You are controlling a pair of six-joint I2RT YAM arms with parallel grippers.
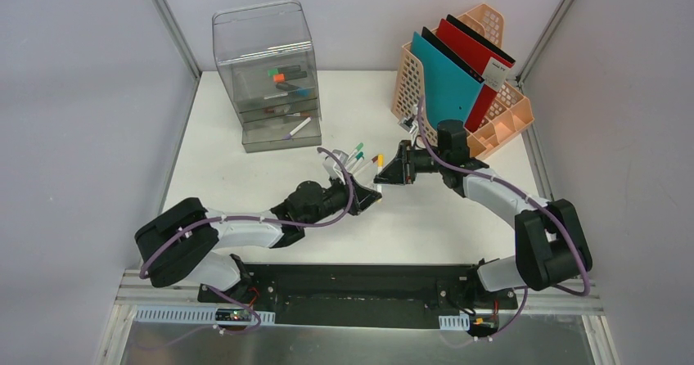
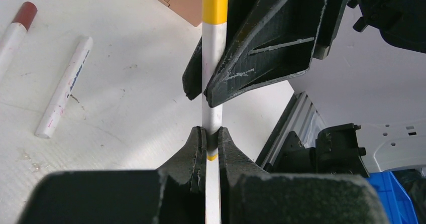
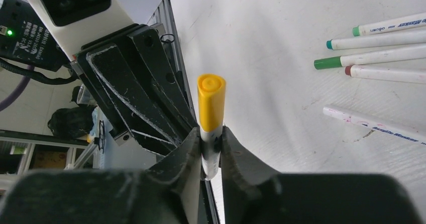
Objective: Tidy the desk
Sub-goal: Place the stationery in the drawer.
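A white marker with a yellow cap (image 2: 212,48) is held off the white desk (image 1: 245,168) between my two arms at mid-table. My left gripper (image 2: 212,136) is shut on its barrel near the lower end. My right gripper (image 3: 211,138) faces it from the other side, and both its jaws are closing on the barrel just below the yellow cap (image 3: 211,101). In the top view the left gripper (image 1: 370,199) and right gripper (image 1: 385,174) meet tip to tip. Several loose markers (image 3: 382,48) lie on the desk beside them.
A clear drawer unit (image 1: 266,78) holding markers stands at the back left. A peach rack (image 1: 499,123) with teal and red folders stands at the back right. Five markers (image 2: 65,86) lie just beyond the left gripper. The black rail (image 1: 352,291) runs along the near edge.
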